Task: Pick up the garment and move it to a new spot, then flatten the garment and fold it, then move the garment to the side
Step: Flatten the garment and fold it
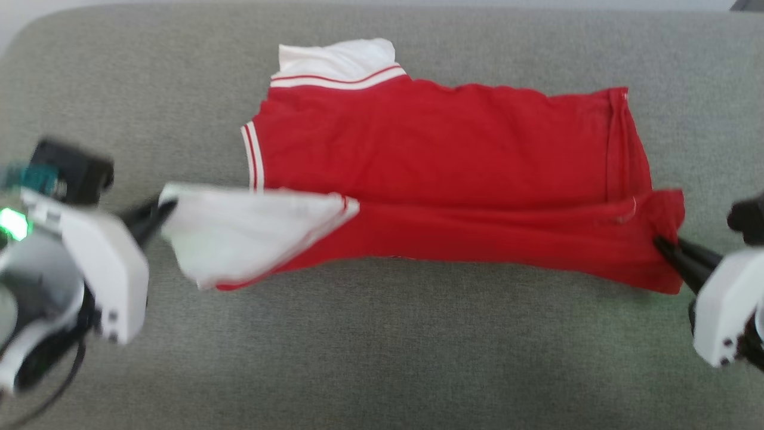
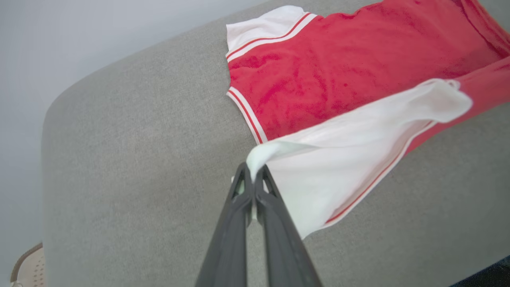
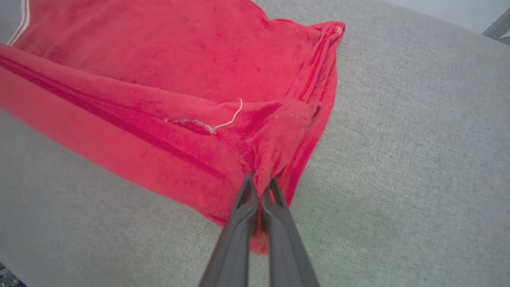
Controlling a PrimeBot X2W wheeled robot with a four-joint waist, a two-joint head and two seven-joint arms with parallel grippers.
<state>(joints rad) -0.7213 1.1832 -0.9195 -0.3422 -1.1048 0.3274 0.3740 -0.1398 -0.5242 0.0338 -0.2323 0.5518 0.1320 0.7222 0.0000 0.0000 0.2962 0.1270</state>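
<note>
Red cloth, one garment (image 1: 441,155), lies spread across the middle of the grey fabric surface (image 1: 382,358), its near long edge folded over and stretched taut between two hands. Two white sleeves show: one (image 1: 337,60) flat at the far left corner, the other (image 1: 250,233) raised off the surface. The left hand (image 1: 164,209) is clamped on that raised sleeve's tip. The right hand (image 1: 659,243) is clamped on the red hem corner at the opposite end. Bare surface runs wide along the near side and to the left, with a narrower strip behind the garment.
</note>
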